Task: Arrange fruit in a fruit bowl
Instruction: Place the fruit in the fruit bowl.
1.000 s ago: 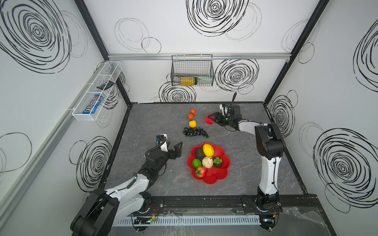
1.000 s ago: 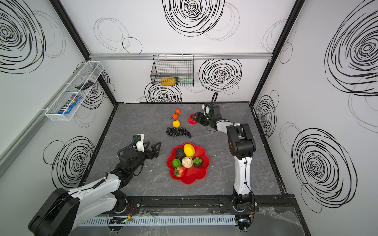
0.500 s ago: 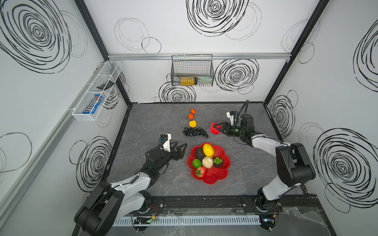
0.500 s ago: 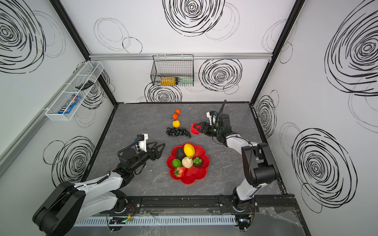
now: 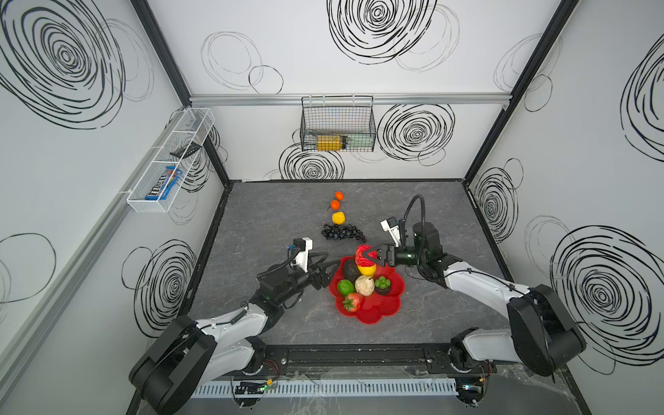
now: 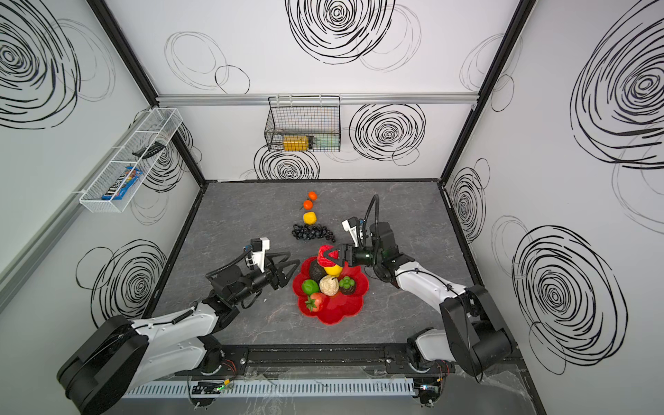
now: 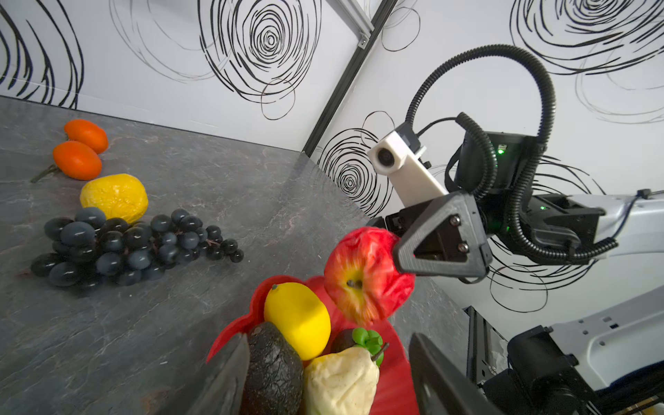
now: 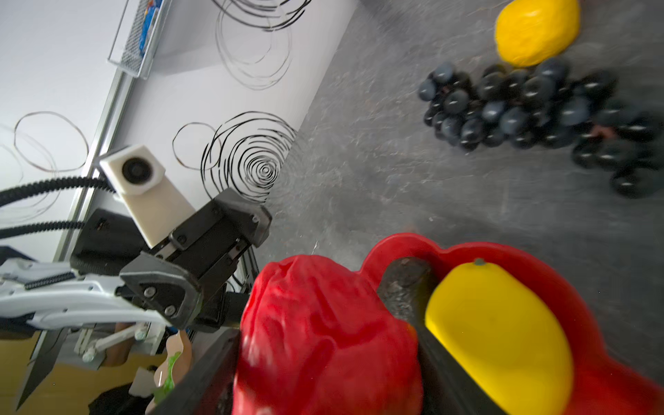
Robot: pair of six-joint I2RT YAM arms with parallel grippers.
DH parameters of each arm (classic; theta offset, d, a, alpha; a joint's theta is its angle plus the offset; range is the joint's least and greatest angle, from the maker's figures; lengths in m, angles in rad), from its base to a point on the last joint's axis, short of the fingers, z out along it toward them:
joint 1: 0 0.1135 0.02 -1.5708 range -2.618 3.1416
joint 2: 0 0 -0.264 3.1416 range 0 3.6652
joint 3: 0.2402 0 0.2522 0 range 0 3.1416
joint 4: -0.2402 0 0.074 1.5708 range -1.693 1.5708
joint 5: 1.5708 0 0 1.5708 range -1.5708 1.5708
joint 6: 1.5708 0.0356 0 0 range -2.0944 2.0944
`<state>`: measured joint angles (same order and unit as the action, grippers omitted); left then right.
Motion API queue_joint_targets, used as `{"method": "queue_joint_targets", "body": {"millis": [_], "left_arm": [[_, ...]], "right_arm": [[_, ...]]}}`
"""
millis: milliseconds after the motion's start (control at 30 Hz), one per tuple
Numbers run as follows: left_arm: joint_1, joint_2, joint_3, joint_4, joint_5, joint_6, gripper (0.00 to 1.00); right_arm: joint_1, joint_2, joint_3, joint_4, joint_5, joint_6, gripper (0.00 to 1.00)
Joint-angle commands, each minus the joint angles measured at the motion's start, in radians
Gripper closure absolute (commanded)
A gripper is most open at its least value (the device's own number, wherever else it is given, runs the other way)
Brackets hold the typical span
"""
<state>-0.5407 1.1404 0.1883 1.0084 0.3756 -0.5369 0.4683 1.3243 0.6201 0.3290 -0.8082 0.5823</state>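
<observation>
While the shallow glossy red flower-shaped plastic bowl [image 5: 381, 312] holds several fruits, the right gripper [image 5: 367, 258] hangs over its far rim, jaws pinching the red toy apple [image 7: 363, 273] above a smooth yellow lemon [image 7: 298, 319]. The left gripper [image 5: 333, 270] sits at the rim, jaws spread, empty. Placing is in hand; next, probably, lower into a gap and release.

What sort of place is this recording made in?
Likely a purpose-built robot test cell, not a kitchen: enclosing white walls with black scribbles, a hanging wire basket, two arms mounted at a grey tabletop.
</observation>
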Motion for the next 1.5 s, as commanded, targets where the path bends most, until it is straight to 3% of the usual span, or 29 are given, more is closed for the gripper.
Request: {"method": "queue_joint_targets", "body": {"millis": [0,300,1467], "left_arm": [[-0.004,0.023,0.023,0.101,0.050,-0.006,0.32],[-0.008,0.062,0.024,0.181,0.119,-0.034,0.47],[-0.054,0.148,0.068,0.204,0.183,-0.029,0.75]], "right_arm": [[0.031,-0.047,-0.022,0.063,-0.010,-0.015,0.29],[0.074,-0.065,-0.036,0.097,0.012,-0.016,0.29],[0.148,-0.042,-0.025,0.138,0.057,-0.012,0.27]]}}
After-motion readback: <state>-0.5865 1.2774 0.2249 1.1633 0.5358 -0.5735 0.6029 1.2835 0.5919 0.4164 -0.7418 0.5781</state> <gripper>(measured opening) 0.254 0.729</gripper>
